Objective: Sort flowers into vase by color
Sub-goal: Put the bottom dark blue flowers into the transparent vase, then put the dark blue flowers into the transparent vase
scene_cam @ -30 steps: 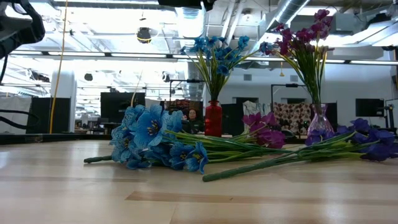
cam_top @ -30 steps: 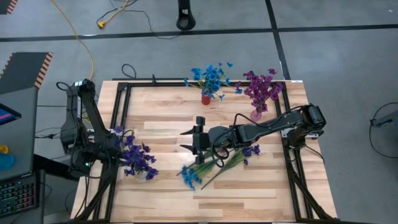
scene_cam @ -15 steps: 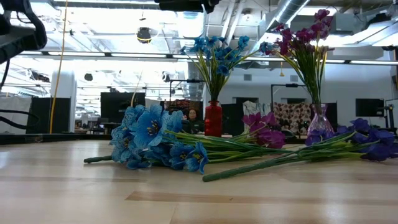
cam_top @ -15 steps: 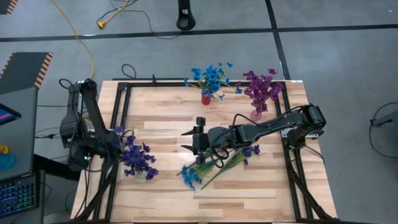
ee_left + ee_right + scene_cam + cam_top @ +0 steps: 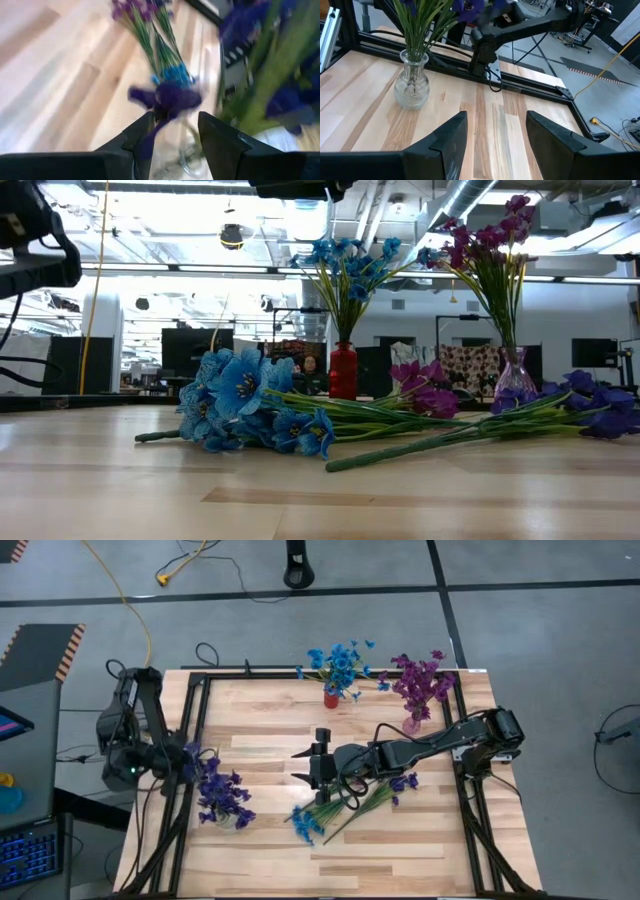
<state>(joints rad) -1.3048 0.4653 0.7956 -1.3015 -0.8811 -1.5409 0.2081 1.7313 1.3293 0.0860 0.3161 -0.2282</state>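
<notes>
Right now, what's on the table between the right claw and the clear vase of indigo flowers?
Nothing: in the high view, only bare wood separates the right claw from the clear vase. The right wrist view shows the same bare boards up to it.
</notes>
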